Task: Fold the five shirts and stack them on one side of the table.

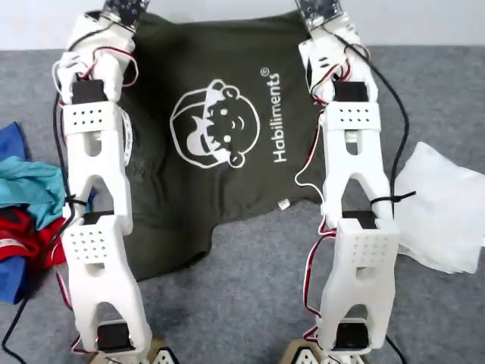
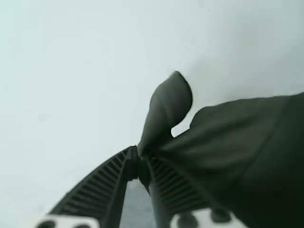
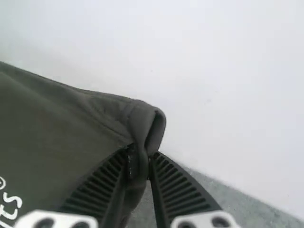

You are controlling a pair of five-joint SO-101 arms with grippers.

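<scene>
A dark olive shirt [image 1: 220, 129] with a white cartoon print lies spread over the grey table, stretched between both arms at the far edge. My left gripper [image 2: 138, 168] is shut on a pinched fold of the olive shirt [image 2: 228, 142], at the far left in the high view [image 1: 125, 11]. My right gripper [image 3: 140, 164] is shut on another corner of the olive shirt [image 3: 57, 133], at the far right [image 1: 318, 11]. A white folded shirt [image 1: 443, 208] rests at the right side. A heap of teal, red and blue shirts [image 1: 23, 212] lies at the left edge.
Both white arms run from the near edge toward the far wall [image 1: 227, 11], over the shirt's sides. Grey table surface [image 1: 250, 303] shows between the arm bases. The heap at left and the white shirt at right flank the arms closely.
</scene>
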